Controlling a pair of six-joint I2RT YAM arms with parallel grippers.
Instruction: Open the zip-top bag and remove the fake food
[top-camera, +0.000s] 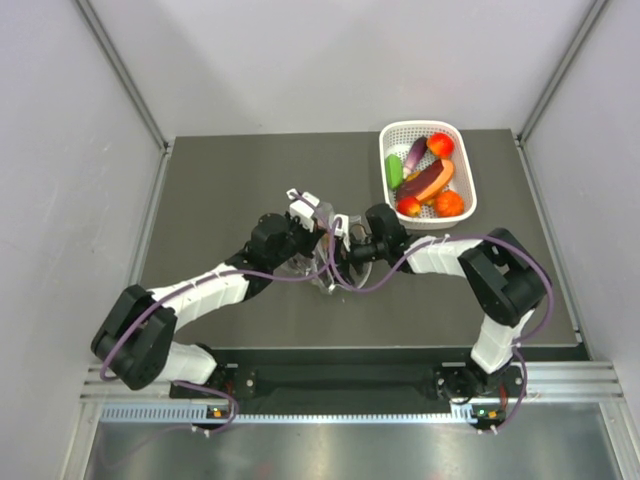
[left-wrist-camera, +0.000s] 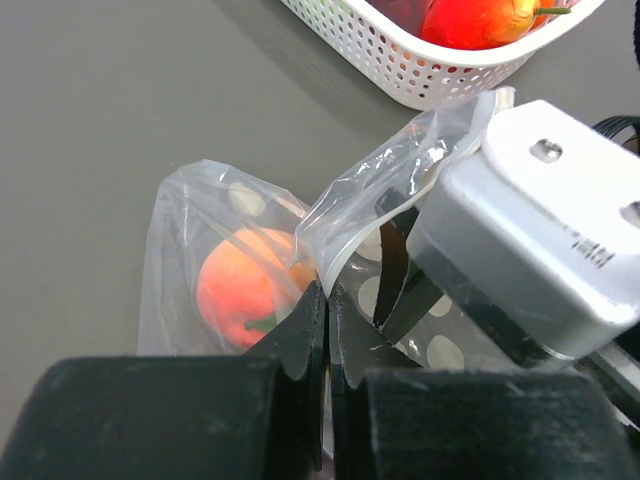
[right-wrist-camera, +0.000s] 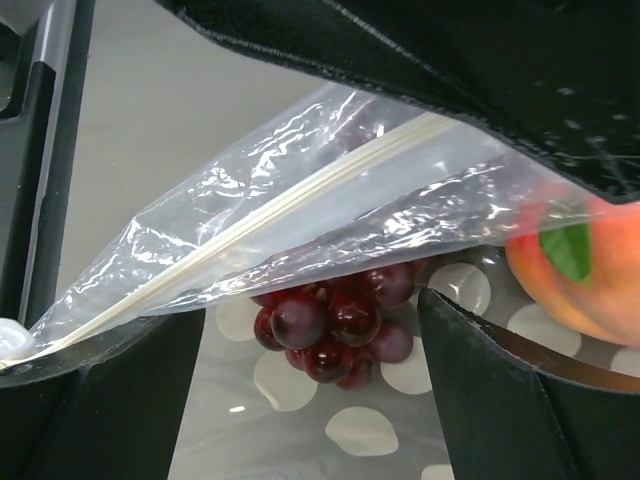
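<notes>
Two grippers meet at the zip-top bag (left-wrist-camera: 185, 230); left gripper (left-wrist-camera: 326, 330) jaws clamp its soft, likely slippery film; right gripper (right-wrist-camera: 305, 350) jaws stand apart below the mouth; beyond them the stiffer zip strip (right-wrist-camera: 300, 195) seems the surer hold, light fake food (left-wrist-camera: 240, 285) inside.

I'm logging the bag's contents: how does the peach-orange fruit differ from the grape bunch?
The peach-orange fruit is one smooth round ball; the grape bunch is a cluster of small beads. The fruit is pale orange, the grape bunch dark purple-red. The fruit carries a green leaf; the grape bunch shows none. Both lie inside the zip-top bag.
</notes>
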